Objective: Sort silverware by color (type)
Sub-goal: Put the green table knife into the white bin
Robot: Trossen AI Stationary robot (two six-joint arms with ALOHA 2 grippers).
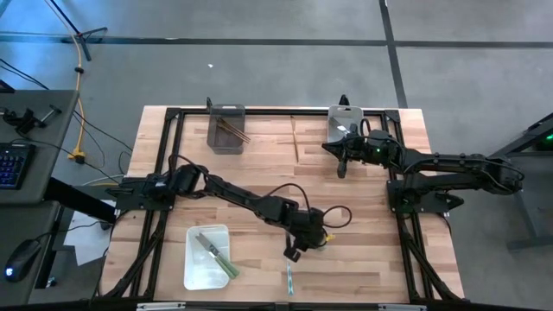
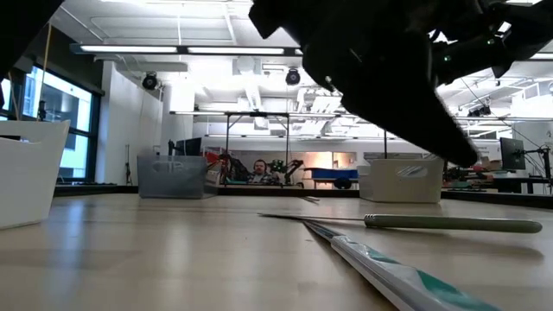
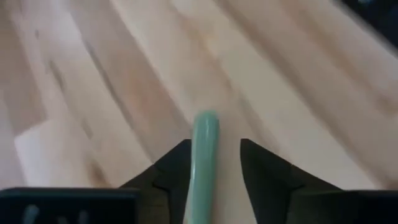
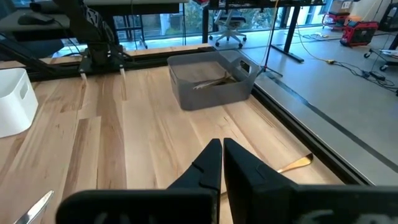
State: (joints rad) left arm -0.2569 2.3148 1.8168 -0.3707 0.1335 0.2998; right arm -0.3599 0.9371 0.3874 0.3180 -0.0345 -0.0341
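My left gripper (image 1: 292, 253) hangs open over the table's near middle. A green-handled knife (image 2: 449, 223) lies flat on the wood just under it. In the left wrist view its green handle (image 3: 204, 146) shows in the gap between my fingers (image 3: 171, 171). In the low view the fingertip (image 2: 467, 157) stands clear above the handle. A pale-teal utensil (image 1: 289, 278) lies near the front edge. Green-handled knives (image 1: 216, 253) lie in the white bin (image 1: 194, 276). My right gripper (image 1: 343, 171) waits shut at the far right.
A grey bin (image 1: 226, 130) with brown sticks stands at the far edge, and a pale bin (image 1: 344, 121) stands to its right. One brown stick (image 1: 295, 138) lies on the wood between them. Black frame rails run along the table's sides.
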